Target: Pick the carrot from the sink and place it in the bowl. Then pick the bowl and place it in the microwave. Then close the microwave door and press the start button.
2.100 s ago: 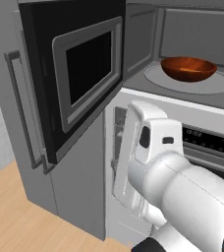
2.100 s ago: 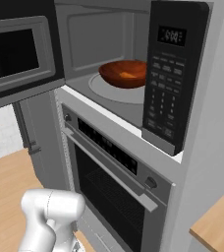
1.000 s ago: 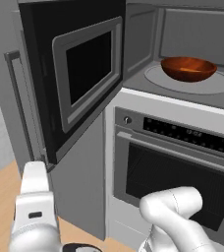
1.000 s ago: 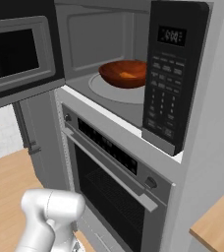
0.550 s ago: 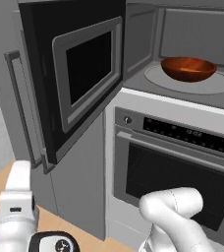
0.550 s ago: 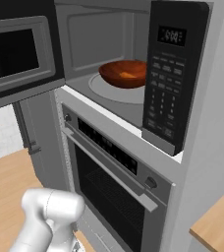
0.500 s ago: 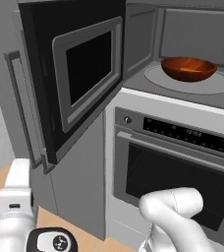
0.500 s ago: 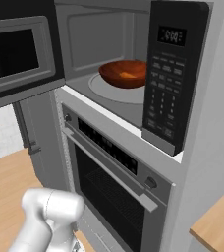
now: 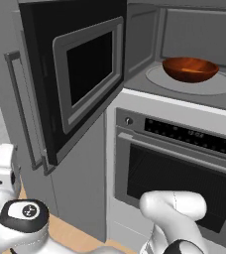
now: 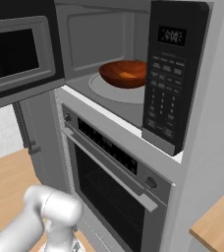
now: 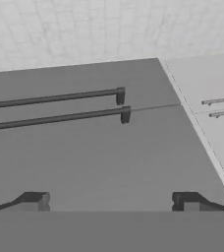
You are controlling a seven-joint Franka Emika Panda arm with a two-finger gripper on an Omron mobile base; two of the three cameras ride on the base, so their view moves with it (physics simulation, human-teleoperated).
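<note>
Item: microwave door (image 9: pixel 80 74). Broad black panel, grey frame round a dark window. It stood swung wide open at about 9 o'clock of the microwave (image 10: pixel 133 64) cavity in the left base view. Judged stiff, hinged and fairly light; no grasp needed. A flat push on the outer face near the free edge, away from the hinge, would likely swing it shut; the smooth face may let a fingertip slide.

Item: bowl (image 9: pixel 190 68). Glossy reddish-brown, resting on the pale turntable (image 9: pixel 194 84) inside the cavity, at 2 o'clock of the door. An orange patch inside it may be the carrot (image 10: pixel 128 75); too small to be sure.

Item: gripper (image 11: pixel 113 201). Jaws spread wide, holding nothing, facing dark cabinet fronts with two bar handles (image 11: pixel 55 108), well apart from the door.
</note>
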